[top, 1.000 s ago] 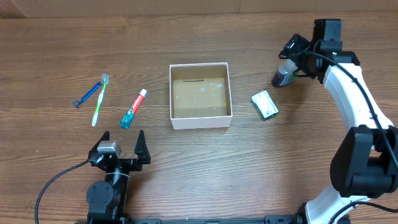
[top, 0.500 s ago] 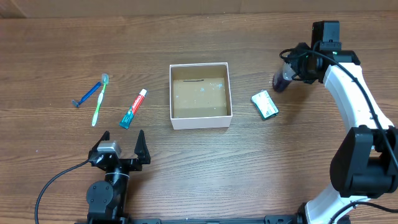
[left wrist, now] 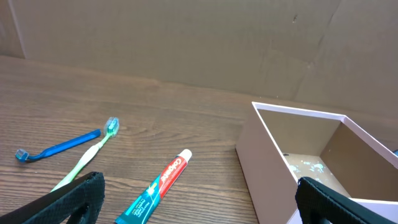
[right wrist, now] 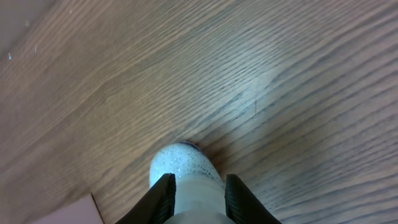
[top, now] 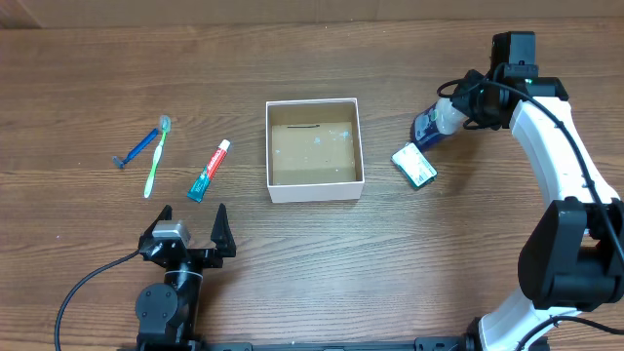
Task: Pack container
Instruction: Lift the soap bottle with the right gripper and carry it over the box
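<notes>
The container (top: 314, 189), a square white box with a brown speckled floor, sits open at the table's middle, and its near wall (left wrist: 267, 162) shows in the left wrist view. To its right my right gripper (top: 454, 111) is shut on a small bottle (top: 427, 127) with a dark blue body and a pale speckled end (right wrist: 183, 165). The bottle hangs tilted toward the container. In the right wrist view my right gripper (right wrist: 199, 196) has both fingers pressed on the bottle's sides. My left gripper (top: 192, 213) rests open near the front edge, and it (left wrist: 198, 190) holds nothing.
A red and teal toothpaste tube (top: 209, 171), a green toothbrush (top: 156, 156) and a blue razor (top: 138, 148) lie left of the container. A small green packet (top: 415, 164) lies between the container and the bottle. Cardboard walls the far side.
My right gripper has shut on the bottle and tipped it leftward, toward the green packet. The left arm has stayed still.
</notes>
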`<state>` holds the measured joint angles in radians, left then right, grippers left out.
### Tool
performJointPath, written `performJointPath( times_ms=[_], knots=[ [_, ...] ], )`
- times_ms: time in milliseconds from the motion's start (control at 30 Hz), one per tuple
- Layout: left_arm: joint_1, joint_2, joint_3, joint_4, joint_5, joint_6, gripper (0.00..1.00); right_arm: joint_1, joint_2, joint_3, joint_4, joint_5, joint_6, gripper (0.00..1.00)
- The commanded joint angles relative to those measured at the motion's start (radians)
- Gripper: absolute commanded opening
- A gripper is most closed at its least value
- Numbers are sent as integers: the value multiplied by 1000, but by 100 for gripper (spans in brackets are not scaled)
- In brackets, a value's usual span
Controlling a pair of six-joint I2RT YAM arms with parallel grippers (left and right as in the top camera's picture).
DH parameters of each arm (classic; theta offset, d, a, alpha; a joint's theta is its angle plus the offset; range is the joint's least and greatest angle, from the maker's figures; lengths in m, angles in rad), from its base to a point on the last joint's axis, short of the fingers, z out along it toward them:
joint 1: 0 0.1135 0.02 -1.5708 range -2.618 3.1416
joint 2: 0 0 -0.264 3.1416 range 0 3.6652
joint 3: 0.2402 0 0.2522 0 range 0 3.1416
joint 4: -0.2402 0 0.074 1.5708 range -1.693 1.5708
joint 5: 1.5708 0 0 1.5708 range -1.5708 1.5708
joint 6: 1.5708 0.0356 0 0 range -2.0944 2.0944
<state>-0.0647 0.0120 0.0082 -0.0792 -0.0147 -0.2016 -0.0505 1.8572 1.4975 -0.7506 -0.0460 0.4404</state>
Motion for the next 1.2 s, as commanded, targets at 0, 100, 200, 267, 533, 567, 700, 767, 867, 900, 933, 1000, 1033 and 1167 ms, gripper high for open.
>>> performJointPath(
  times_ms=[0, 100, 200, 267, 533, 567, 700, 767, 867, 900, 933, 1000, 1033, 1167],
  knots=[
    [6, -8, -3, 2, 7, 19, 100, 5, 2, 1, -6, 5, -160, 20],
    [6, -8, -3, 2, 7, 19, 100, 5, 2, 1, -7, 11, -188, 13],
    [6, -8, -3, 2, 7, 19, 100, 5, 2, 3, -6, 37, -206, 9],
    [6, -8, -3, 2, 7, 19, 100, 5, 2, 13, -8, 48, -233, 9],
    [6, -8, -3, 2, 7, 19, 100, 6, 0, 198, -139, 85, -265, 6],
    [6, -8, -3, 2, 7, 19, 100, 7, 0, 232, -163, 85, -257, 5],
    [6, -8, -3, 2, 7, 19, 100, 36, 0, 392, -288, 75, -254, 5],
    [6, -8, -3, 2, 7, 19, 100, 63, -1, 460, -340, 58, -254, 5],
    [6, -8, -3, 2, 7, 19, 100, 110, -3, 552, -398, -62, -254, 5],
    [6, -8, -3, 2, 7, 19, 100, 126, -4, 575, -410, -116, -253, 5],
    [6, -8, -3, 2, 7, 19, 100, 142, -4, 591, -419, -164, -237, 6],
    [6, -8, -3, 2, 7, 19, 100, 174, -4, 605, -422, -245, -179, 6],
    [6, -8, -3, 2, 7, 19, 100, 190, -4, 605, -418, -275, -149, 6],
    [6, -8, -3, 2, 7, 19, 100, 266, -3, 603, -390, -307, -85, 6]
  ],
)
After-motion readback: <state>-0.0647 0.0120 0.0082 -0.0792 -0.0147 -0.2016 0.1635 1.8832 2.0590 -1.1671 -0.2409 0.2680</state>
